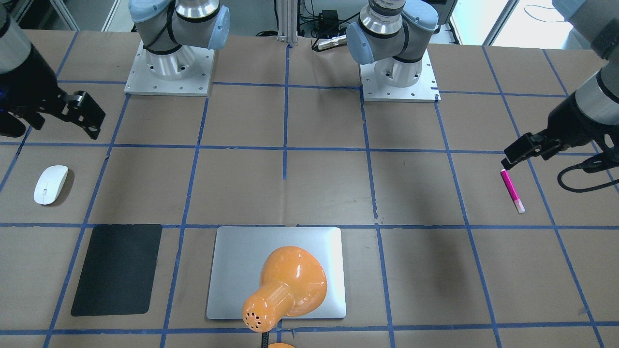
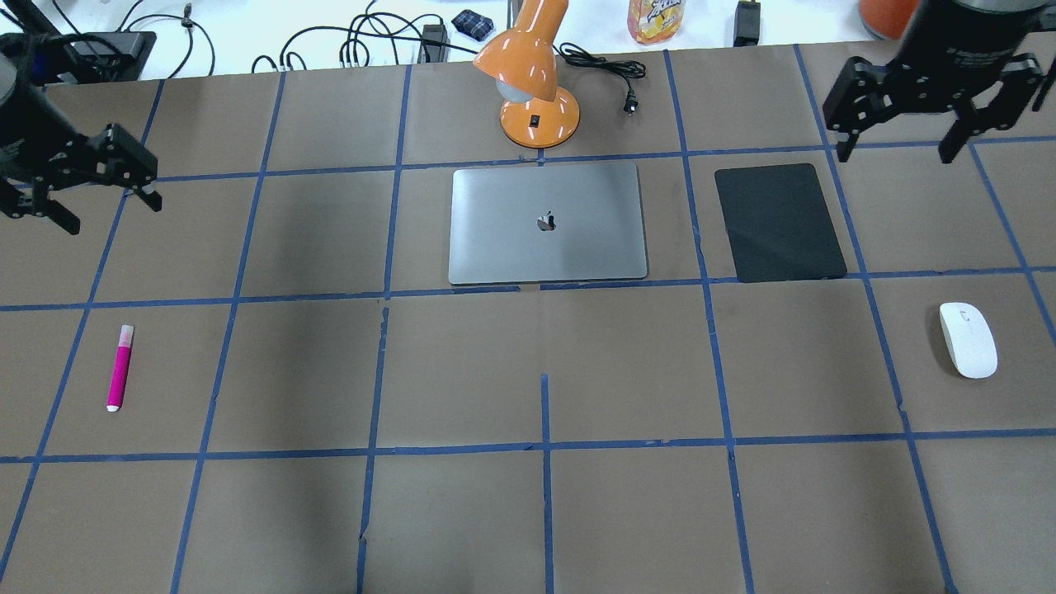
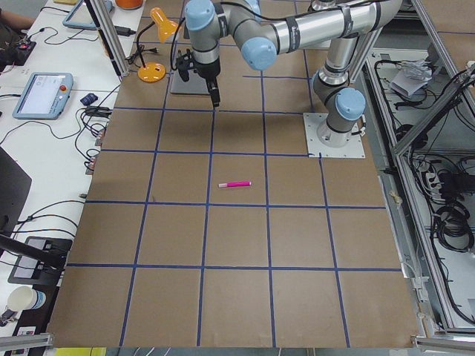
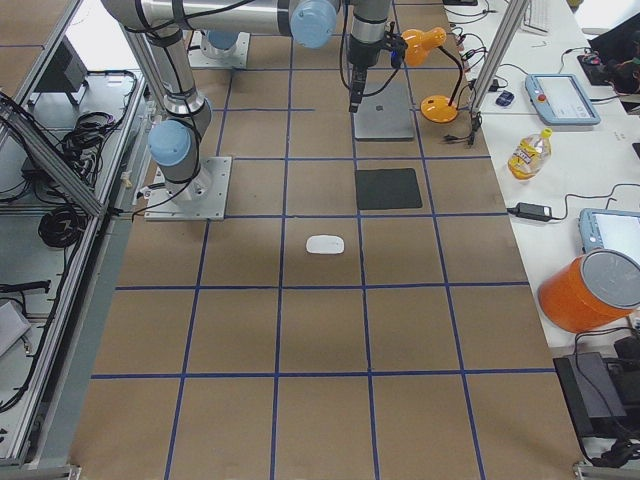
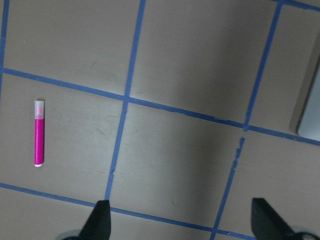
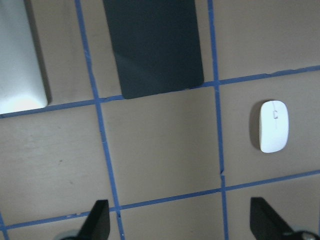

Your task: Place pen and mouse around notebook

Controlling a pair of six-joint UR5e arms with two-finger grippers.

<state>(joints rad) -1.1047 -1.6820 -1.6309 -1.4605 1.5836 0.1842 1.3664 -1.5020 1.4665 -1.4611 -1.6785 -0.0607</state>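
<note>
The magenta pen [image 2: 120, 368] [image 1: 512, 191] [image 5: 39, 133] lies on the brown table on my left side, pale cap toward the far edge. High above it hangs my left gripper [image 2: 114, 216] [image 5: 182, 220], open and holding nothing. The white mouse [image 2: 968, 339] [image 1: 50, 184] [image 6: 273, 126] rests on my right side. My right gripper [image 2: 895, 153] [image 6: 180, 222] hovers beyond it, open and holding nothing. The silver notebook [image 2: 548, 223] [image 1: 242, 261] lies flat at the table's far middle, well apart from both pen and mouse.
An orange desk lamp [image 2: 536, 82] [image 1: 290, 285] stands just beyond the notebook, its shade leaning over it. A black mat [image 2: 778, 221] [image 6: 152, 45] lies right of the notebook. Cables and a bottle [image 2: 656, 18] sit past the far edge. Blue tape lines grid the table.
</note>
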